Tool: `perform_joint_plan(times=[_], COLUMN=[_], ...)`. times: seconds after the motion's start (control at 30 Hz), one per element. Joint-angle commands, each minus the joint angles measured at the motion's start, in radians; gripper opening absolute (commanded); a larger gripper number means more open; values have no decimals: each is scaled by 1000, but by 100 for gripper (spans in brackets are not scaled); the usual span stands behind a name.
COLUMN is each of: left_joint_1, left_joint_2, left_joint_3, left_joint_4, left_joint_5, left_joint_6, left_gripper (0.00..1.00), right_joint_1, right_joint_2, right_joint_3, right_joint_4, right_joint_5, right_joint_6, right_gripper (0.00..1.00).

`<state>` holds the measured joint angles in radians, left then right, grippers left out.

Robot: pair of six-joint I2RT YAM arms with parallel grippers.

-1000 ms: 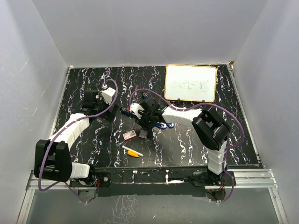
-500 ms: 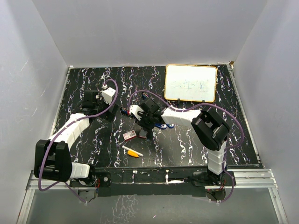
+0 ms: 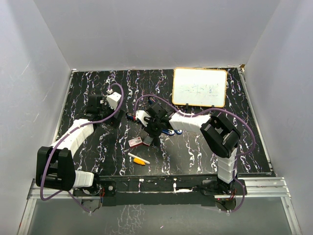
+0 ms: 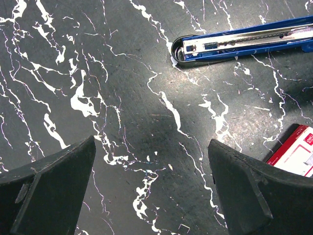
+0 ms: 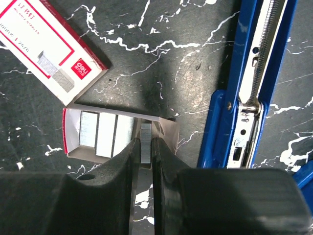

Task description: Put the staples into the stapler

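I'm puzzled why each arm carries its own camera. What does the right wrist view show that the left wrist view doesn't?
Only the right wrist view: the right gripper shut on a staple strip beside the open tray of staples. Only the left wrist view: the left gripper, fingers wide apart over the table. Both: the opened blue stapler and the red-and-white box.

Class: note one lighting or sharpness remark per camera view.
Top external: even light, red-and-white staple box unreadably small. Left wrist: pale sheen on black marbled tabletop near blue metal stapler. Right wrist: box print sharp; black right gripper, pinching a grey staple strip, underlit.
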<state>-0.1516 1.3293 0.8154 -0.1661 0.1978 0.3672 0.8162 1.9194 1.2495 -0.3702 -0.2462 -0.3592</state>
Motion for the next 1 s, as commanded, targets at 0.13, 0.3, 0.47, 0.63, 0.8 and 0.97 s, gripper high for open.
perform_joint_plan(times=[0.13, 0.3, 0.47, 0.63, 0.8, 0.97], left_joint_1=[2, 3, 3, 3, 3, 3], left_joint_2=[-52, -52, -50, -54, -52, -45], left_joint_3=[-10, -12, -14, -15, -8, 5], left_joint_4=[-28, -28, -30, -35, -37, -45], left_joint_5=[10, 14, 18, 18, 21, 31], left_joint_6=[13, 13, 12, 15, 16, 13], left_gripper=[97, 97, 97, 97, 97, 97], right_joint_1=[-43, -54, -80, -92, -91, -92], right_joint_2=[-35, -24, -3, 7, 19, 42], right_joint_3=[68, 70, 85, 87, 88, 91], right_joint_4=[-7, -17, -19, -29, -26, -26], right_joint_5=[-142, -194, -266, -339, -320, -262], right_joint_6=[66, 84, 113, 104, 102, 108], right_gripper=[18, 18, 20, 21, 21, 24])
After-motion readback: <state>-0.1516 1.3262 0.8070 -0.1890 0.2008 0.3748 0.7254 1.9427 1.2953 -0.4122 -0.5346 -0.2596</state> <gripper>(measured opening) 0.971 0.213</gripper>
